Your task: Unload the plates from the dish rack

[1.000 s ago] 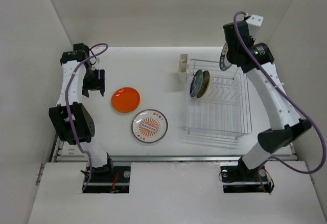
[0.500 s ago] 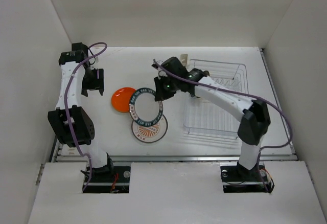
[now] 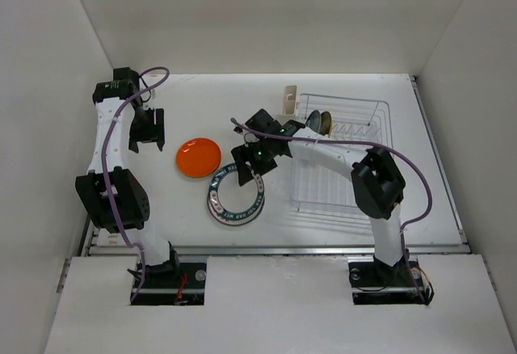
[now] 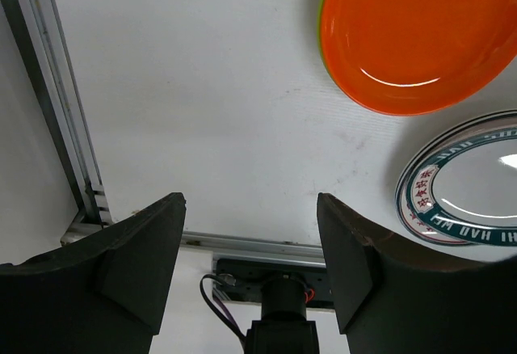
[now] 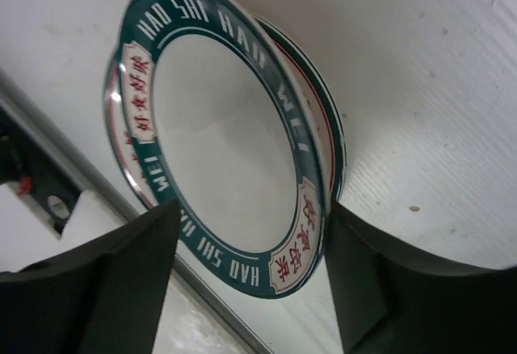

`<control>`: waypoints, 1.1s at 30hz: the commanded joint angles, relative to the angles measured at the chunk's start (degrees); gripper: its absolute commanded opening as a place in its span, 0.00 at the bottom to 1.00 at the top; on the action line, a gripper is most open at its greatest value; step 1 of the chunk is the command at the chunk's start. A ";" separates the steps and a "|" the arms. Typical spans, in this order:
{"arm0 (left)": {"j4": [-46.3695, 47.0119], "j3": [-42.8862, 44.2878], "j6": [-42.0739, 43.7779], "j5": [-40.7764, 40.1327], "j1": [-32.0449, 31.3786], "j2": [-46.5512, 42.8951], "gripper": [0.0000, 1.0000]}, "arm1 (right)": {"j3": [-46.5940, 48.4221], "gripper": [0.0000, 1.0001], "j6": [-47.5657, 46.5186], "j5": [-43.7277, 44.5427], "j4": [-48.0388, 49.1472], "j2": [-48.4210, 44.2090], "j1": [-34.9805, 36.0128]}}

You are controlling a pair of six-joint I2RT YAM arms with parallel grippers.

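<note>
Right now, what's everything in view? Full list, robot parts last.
orange plate: 1, orange, on the table left of centre
lime green plate: 1, only a green edge shows under the orange plate
teal-rimmed plate: 1, white with a lettered teal rim, lying on top of another plate, near centre
red-lined plate: 1, mostly hidden beneath the teal-rimmed plate
racked plates: 2, dark, on edge at the rack's far left
dish rack: 1, white wire, right half of the table
cutlery cup: 1, cream, rack's far-left corner
table: 1, white
left gripper: open, above bare table by the orange plate
right gripper: open, over the teal-rimmed plate
</note>
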 commanded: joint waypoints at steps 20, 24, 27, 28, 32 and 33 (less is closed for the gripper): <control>-1.38 -0.84 -0.52 -0.47 0.47 -1.87 0.63 | 6.62 0.83 3.40 27.08 -7.49 -0.35 6.82; -1.38 -0.22 -0.52 -0.47 0.47 -2.40 0.63 | 8.73 0.92 7.35 33.91 -6.87 -11.86 5.43; -0.77 -0.22 -0.52 -1.08 0.47 -3.54 0.63 | 10.05 0.93 11.66 39.11 -6.34 -19.77 2.27; -0.76 -0.22 -0.52 -1.08 0.47 -3.54 0.63 | 10.05 0.93 12.63 42.78 -6.34 -21.27 -0.62; -0.76 -0.75 -0.52 -1.08 0.47 -4.07 0.63 | 9.35 0.93 16.23 48.61 -12.82 -23.92 -10.38; -0.76 -0.75 -0.52 -1.08 0.47 -4.07 0.63 | 9.35 0.90 17.98 49.22 -14.15 -23.92 -12.40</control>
